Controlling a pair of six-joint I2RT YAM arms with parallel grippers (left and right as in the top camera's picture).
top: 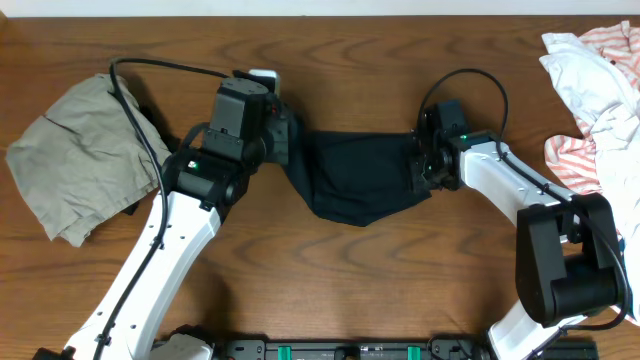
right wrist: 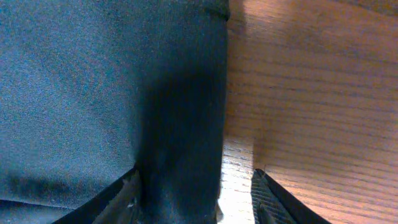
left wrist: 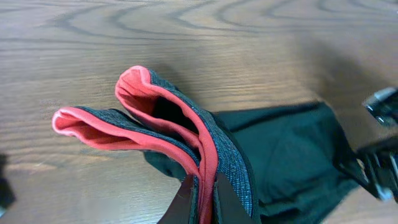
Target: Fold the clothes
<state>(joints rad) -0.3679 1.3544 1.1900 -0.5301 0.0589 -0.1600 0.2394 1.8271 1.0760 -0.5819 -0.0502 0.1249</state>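
The clothes, black leggings (top: 355, 180), lie bunched in the middle of the table between both grippers. My left gripper (top: 285, 135) is at their left end. In the left wrist view it (left wrist: 204, 199) is shut on the grey waistband with the red edge (left wrist: 186, 124), which loops up off the wood. My right gripper (top: 418, 165) is at the right end of the leggings. In the right wrist view its jaws (right wrist: 196, 193) stand apart around the edge of the black fabric (right wrist: 93, 81), with bare wood showing between the fabric and the right finger (right wrist: 267, 193).
A khaki-grey garment (top: 80, 155) lies at the left of the wooden table (top: 380, 290). White and red-striped garments (top: 595, 90) are piled at the far right. The right arm's end (left wrist: 379, 155) shows at the right edge of the left wrist view.
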